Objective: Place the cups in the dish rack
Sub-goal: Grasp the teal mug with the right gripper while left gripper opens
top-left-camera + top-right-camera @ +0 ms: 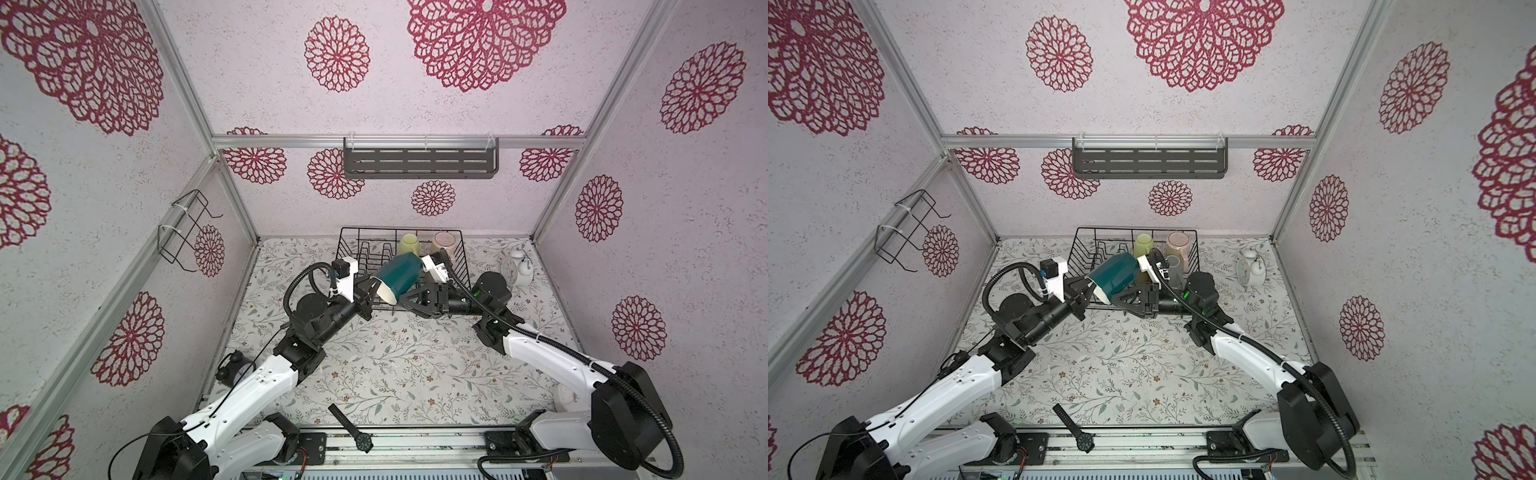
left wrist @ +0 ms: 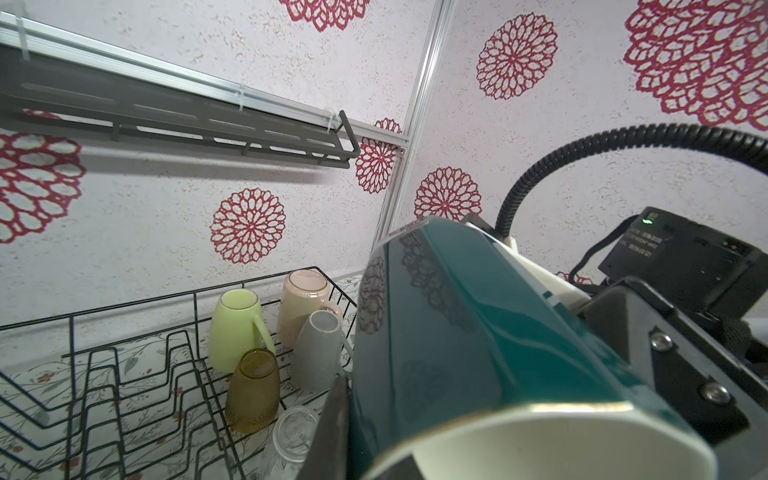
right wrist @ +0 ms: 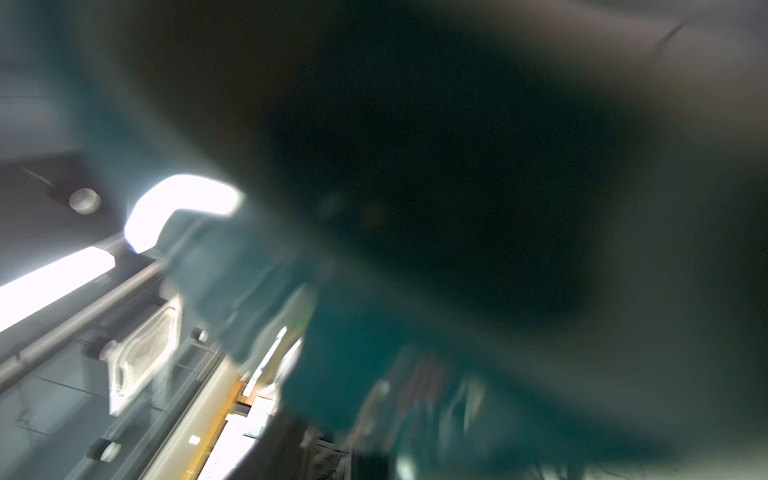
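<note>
Dark teal mug (image 1: 397, 276) (image 2: 478, 332) is in the air over the dish rack's (image 1: 365, 255) front rail, tipped well over. Its white mouth faces away from the rack toward the left arm, and its base points back over the rack. I can't see it touching the wires.

Left gripper (image 1: 372, 293) sits at the mouth, just outside the rack's front rail, jaws pressed together on the mug's rim wall. The left wrist view shows one dark finger (image 2: 328, 428) flat against the outside of that wall by the lip.

Right gripper (image 1: 405, 297) is at the mug's underside, over the front rail, on the far side from the left gripper. The mug hides the contact zone in both top views and the right wrist view is just teal blur, so I can't tell if its jaws are spread or pinching.

Five cups are already in the rack, all mouth down, bunched at the end nearest the right arm:
- pale yellow-green mug (image 2: 235, 332) and pink mug (image 2: 301, 307) along the back wall
- grey mug (image 2: 318, 353) in front of the pink one
- amber tumbler (image 2: 253, 390) in front of the yellow-green one
- small clear glass (image 2: 293, 436) nearest the front rail

Plate dividers (image 2: 124, 374) take up the rack's other end.

White alarm clock (image 1: 515, 270) stands on the table (image 1: 415, 365) beyond the cup end of the rack, well apart. Wristwatch (image 1: 353, 432) lies well in front of the rack. Slotted shelf (image 1: 419, 164) hangs on the wall above the rack.
</note>
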Action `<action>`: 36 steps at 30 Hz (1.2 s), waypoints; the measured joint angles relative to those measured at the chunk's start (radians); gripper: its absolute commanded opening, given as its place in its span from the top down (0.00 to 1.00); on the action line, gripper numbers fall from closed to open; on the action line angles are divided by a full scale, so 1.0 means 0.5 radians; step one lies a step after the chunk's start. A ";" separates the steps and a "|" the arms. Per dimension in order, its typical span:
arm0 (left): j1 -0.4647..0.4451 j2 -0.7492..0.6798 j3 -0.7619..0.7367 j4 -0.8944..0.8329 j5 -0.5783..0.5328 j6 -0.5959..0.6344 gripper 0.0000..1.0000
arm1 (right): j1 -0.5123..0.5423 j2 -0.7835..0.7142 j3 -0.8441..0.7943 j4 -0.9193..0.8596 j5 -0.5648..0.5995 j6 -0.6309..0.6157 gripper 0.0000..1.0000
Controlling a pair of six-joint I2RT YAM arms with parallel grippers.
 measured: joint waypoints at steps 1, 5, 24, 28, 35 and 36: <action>0.015 0.000 -0.014 0.008 0.038 -0.011 1.00 | -0.006 0.000 0.014 -0.052 -0.014 -0.037 0.41; 0.070 0.003 -0.047 0.063 0.179 -0.077 1.00 | -0.024 -0.001 0.076 -0.230 -0.054 -0.175 0.34; 0.114 0.054 -0.024 0.094 0.321 -0.082 1.00 | -0.050 -0.023 0.059 -0.246 -0.211 -0.064 0.86; 0.113 0.025 -0.023 0.068 0.320 -0.045 0.86 | -0.047 -0.024 0.059 -0.209 -0.227 -0.010 0.99; 0.083 -0.053 0.009 -0.036 0.303 -0.011 0.33 | -0.031 -0.015 0.029 -0.204 -0.138 -0.058 1.00; 0.081 -0.059 0.009 -0.055 0.301 -0.006 0.27 | -0.039 -0.015 0.028 -0.202 -0.110 -0.072 1.00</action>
